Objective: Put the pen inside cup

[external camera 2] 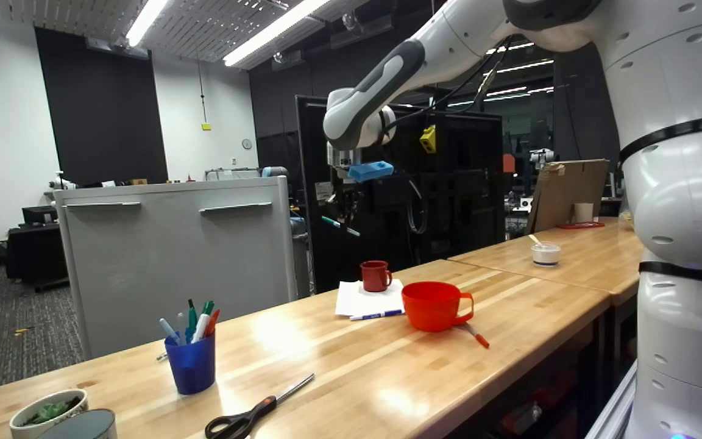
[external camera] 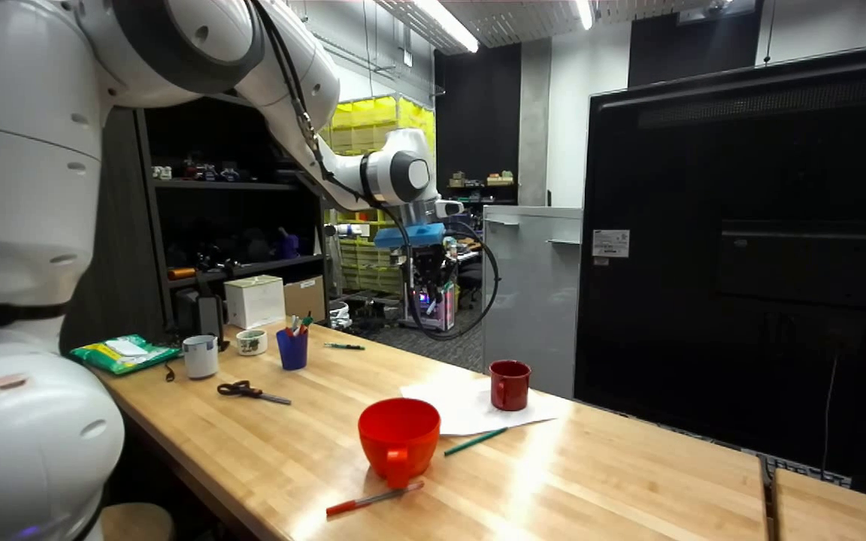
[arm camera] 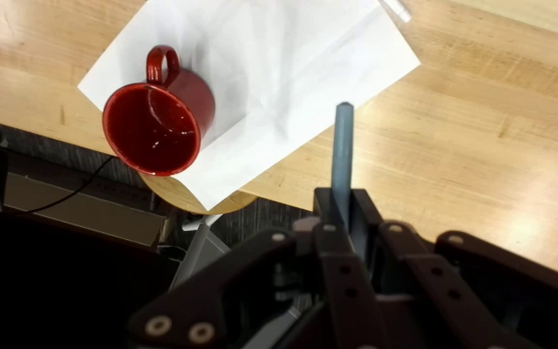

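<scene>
High above the level of the tabletop (external camera 2: 375,366), the gripper (arm camera: 341,195) clasps the pen (arm camera: 343,140), so picking up looks done, while placing it inside the blue cup (external camera 2: 192,367), well apart, remains.

The wooden surface (external camera: 613,473) bears a red bowl (external camera: 399,432), with a red-ended pen (external camera: 373,499), a marker (external camera: 476,442) and white paper (external camera: 449,404) near it; well apart from the bowl are scissors (external camera 2: 269,404), a blue cup (external camera 2: 194,367) and a pale mug (external camera: 201,358).
</scene>
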Motion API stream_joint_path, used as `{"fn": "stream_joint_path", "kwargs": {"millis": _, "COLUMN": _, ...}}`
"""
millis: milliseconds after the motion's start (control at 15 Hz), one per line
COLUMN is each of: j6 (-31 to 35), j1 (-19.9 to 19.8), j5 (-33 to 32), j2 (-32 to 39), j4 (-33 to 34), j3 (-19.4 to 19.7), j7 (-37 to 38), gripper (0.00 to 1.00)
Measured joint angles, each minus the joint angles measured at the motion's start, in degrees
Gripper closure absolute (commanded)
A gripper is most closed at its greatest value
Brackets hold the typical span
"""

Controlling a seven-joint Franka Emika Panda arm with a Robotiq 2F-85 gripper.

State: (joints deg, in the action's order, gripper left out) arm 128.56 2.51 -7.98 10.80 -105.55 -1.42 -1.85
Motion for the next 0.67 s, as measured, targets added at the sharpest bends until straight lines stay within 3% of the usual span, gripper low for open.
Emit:
{"fn": "stream_joint_path", "kwargs": {"millis": 200, "j6": 0.00, "j1": 0.00, "j5": 0.00, "j2": 0.00, "j4": 0.00, "j3": 0.00, "j7": 0.00, "gripper": 0.89}}
{"fn": "stream_joint_path", "kwargs": {"millis": 267, "j6": 0.00, "j1": 0.00, "j5": 0.00, "j2": 0.00, "j4": 0.00, "j3": 0.00, "j7": 0.00, "gripper": 0.97}}
{"fn": "stream_joint_path", "kwargs": {"millis": 667, "j6": -0.38, "j1": 2.00, "j5": -1.39, "j2": 2.16, "j4": 4.59, "j3": -2.37, "j7": -3.52, "gripper": 0.97}}
